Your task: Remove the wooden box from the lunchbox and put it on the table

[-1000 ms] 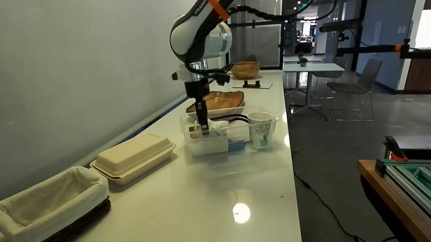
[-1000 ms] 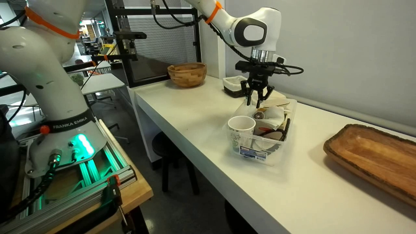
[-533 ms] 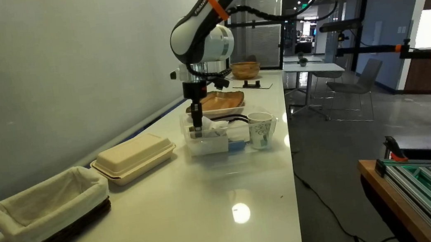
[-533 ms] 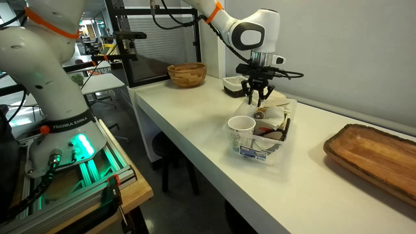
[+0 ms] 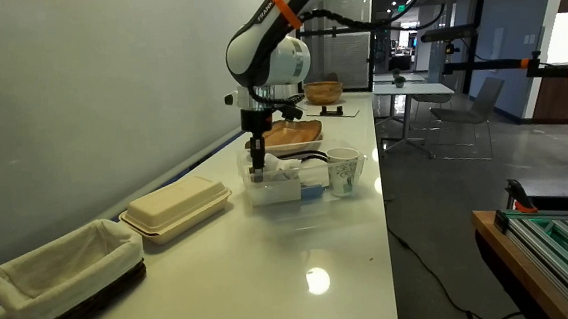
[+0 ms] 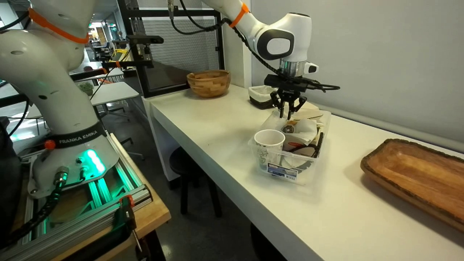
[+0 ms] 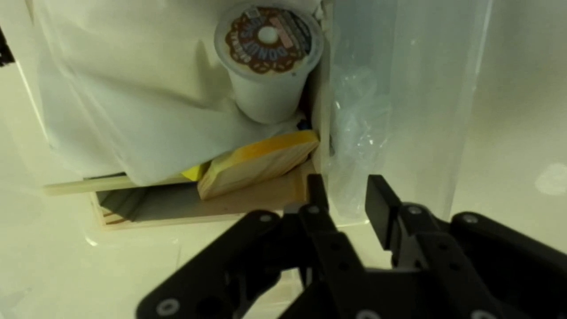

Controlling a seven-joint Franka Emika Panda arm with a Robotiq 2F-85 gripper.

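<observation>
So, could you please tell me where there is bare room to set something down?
The table looks free between the lined basket and the open long edge, bar one speck, and between the lunchbox and wooden tray. The lunchbox is crowded: cup, wooden box, coffee pod and white paper inside, gripper at one end.

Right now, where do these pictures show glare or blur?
In an exterior view, a round reflection glares on the table; in an exterior view, the green base light looks washed out; in the wrist view, print on the pod looks soft.

A basket [image 5: 79, 291] stands beside a beige container [image 5: 177, 205].
</observation>
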